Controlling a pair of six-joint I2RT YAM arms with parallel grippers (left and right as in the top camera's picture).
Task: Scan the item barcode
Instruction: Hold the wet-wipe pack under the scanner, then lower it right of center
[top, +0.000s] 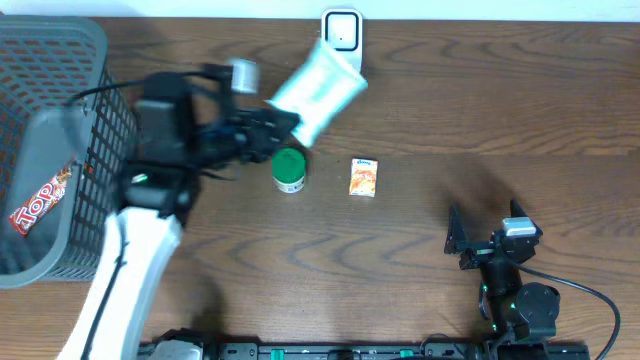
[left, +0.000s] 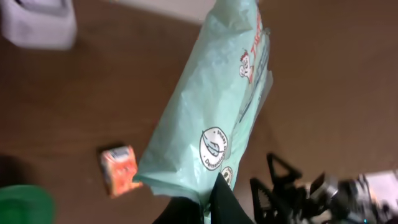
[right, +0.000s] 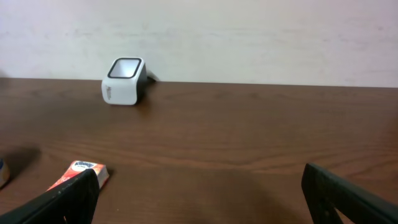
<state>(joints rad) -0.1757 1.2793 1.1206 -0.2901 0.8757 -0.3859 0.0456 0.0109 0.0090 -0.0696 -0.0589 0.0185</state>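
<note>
packet (top: 318, 88), pale green, clamped at one end in the left tool (top: 283, 126) and held off the tabletop (top: 480, 110), its far end reaching past the tool to the near edge of the white scanner (top: 341, 30). green-lidded jar (top: 289, 170) just under this tool, small orange box (top: 363, 177) beside the jar. right tool (top: 487, 228) well apart, jaws wide, holding nothing. grey basket (top: 60, 60) behind the left arm.

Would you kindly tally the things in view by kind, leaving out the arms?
scanner: 1
basket: 1
mint bag: 1
jar: 1
orange packet: 1
snack pack: 1
total: 6
</note>
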